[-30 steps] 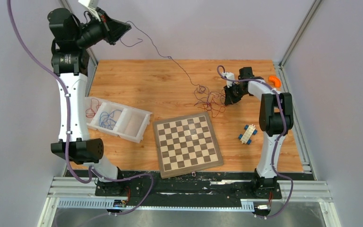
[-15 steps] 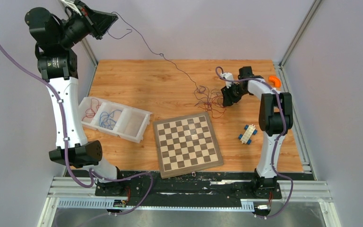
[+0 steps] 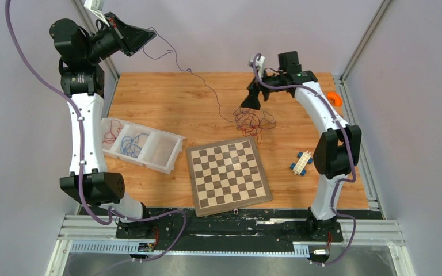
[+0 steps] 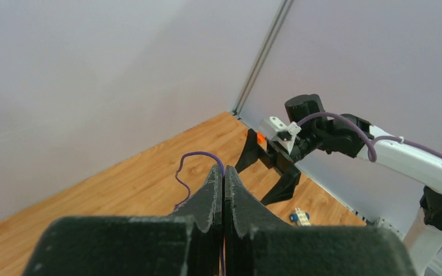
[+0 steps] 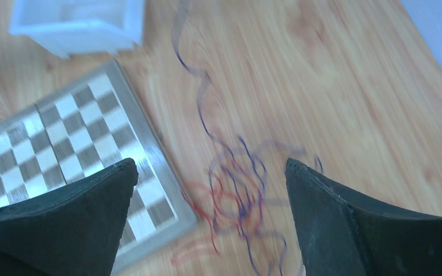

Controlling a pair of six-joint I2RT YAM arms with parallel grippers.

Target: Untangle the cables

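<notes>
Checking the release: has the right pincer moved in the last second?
Yes. The right pincer went left, farther from the orange piece, open above the cable tangle.

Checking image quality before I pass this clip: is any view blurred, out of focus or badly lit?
Right wrist view: blurred, with the cable tangle and the chessboard edges smeared. Left wrist view: sharp, the purple cable crisp where it leaves the shut left fingers. Top external view: evenly lit, in focus, no glare.
</notes>
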